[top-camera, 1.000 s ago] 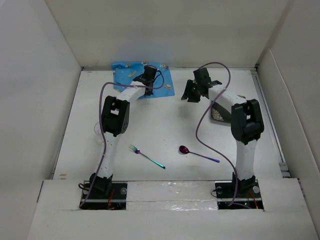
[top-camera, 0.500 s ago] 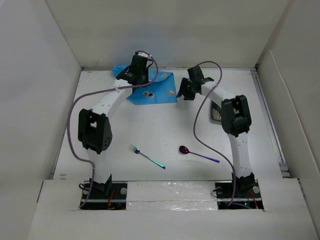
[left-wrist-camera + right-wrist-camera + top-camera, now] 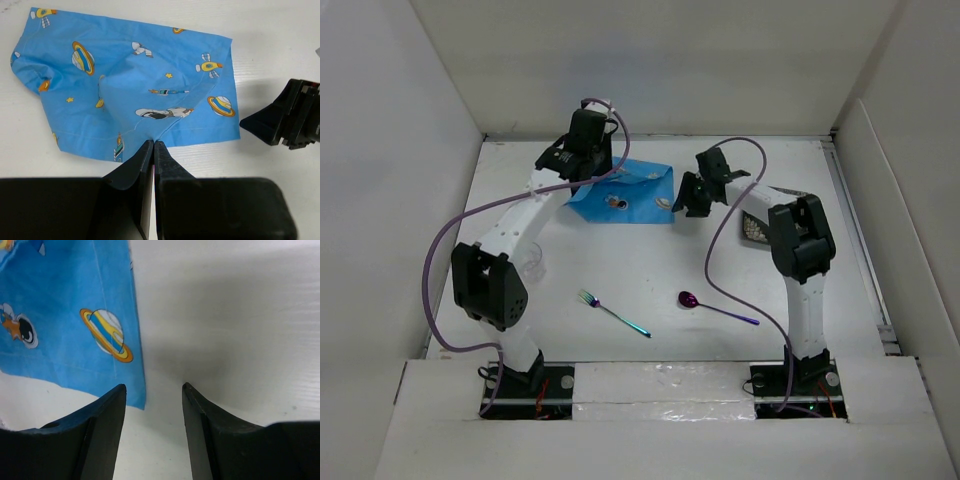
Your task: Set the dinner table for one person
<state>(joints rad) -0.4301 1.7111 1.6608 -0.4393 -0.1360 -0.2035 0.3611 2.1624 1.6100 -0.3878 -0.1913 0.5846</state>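
The dinner table (image 3: 650, 265) is a white tabletop between white walls. A blue space-print placemat (image 3: 632, 190) lies at its far middle, rumpled on the left side. My left gripper (image 3: 153, 142) is shut on the placemat (image 3: 135, 90), pinching a fold at its near edge; in the top view the left gripper (image 3: 585, 170) hangs over the cloth's left end. My right gripper (image 3: 154, 386) is open just above the table, with the placemat's (image 3: 70, 325) right corner beside its left finger; from above the right gripper (image 3: 691, 194) stands at the mat's right edge.
An iridescent fork (image 3: 613, 312) and a purple spoon (image 3: 716, 307) lie on the near half of the table. A clear glass (image 3: 528, 260) stands by the left arm. A patterned dish (image 3: 754, 228) shows partly behind the right arm.
The left arm has risen and dragged the placemat right and nearer, lifting part of it off the table. The right gripper has opened wider and come to the mat's right edge.
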